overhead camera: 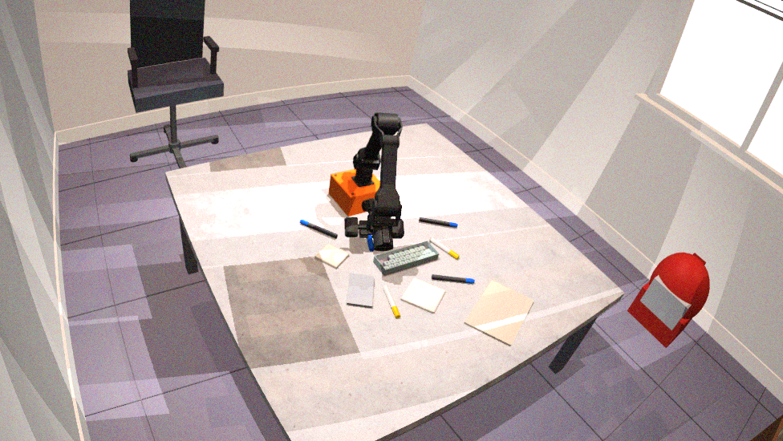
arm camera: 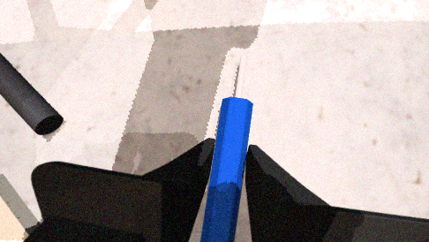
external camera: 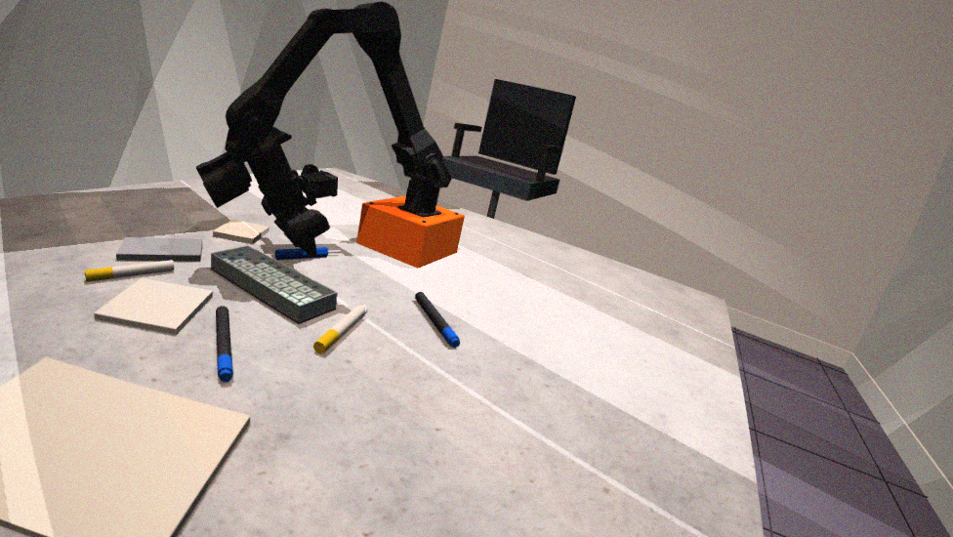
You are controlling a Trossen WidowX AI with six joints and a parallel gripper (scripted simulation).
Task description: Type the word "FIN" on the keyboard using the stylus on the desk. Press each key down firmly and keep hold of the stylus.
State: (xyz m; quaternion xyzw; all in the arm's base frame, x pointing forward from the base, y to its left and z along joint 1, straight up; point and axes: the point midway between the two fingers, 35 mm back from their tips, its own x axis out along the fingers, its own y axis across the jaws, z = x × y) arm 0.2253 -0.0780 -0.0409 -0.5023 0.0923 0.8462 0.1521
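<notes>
The blue stylus lies flat on the desk just beside the keyboard, its thin tip pointing toward the robot's base. My gripper is down at the desk and shut on the stylus, with one black finger against each side of its blue body. In the top view the fingertips are hidden behind the wrist. The keyboard has a dark green case and pale keys. It lies just beyond the stylus as seen from the base. Key letters are too small to read.
Black pens with blue ends and white pens with yellow ends lie around the keyboard. A grey pad and cream pads lie nearby. The orange base stands behind.
</notes>
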